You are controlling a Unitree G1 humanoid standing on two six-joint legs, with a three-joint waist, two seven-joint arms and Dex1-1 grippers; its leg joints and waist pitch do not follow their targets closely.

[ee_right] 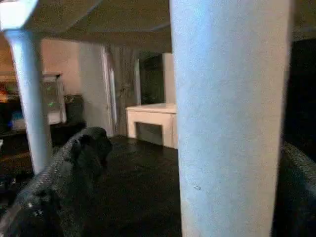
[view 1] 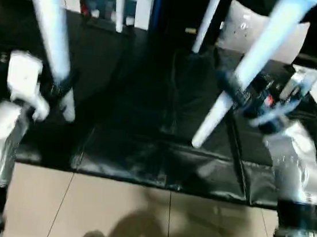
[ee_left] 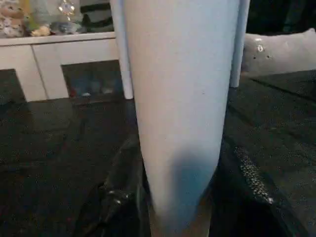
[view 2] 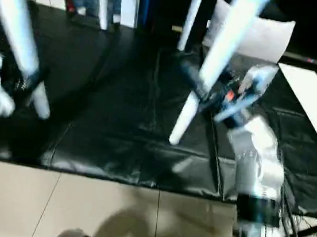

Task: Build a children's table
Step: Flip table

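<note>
Step in hand: by my reading the assembled children's table is being lifted or turned by two of its legs, each arm on one.
Where the table is: all four legs are in view, so they look seated in the top; the underside of the top shows at the upper left of the right wrist view.
Left leg: runs from the upper left of the left eye view down to a free tip above the black mat.
Left end effector: grasping this leg near its lower end, one finger on either side of it in the left wrist view.
Right leg: slants from the upper right down to a tip at centre frame, though close to upright.
Right end effector: jaws stand wide around the leg, a finger to one side; I cannot tell whether the pads press on it.
Far legs: two thinner ones at the top centre.
Next move calls for: both arms moving together so the legs are not levered against their sockets, and all four tips set down level on the mat.
Risk: the wide right hold may let its leg slip.
</note>
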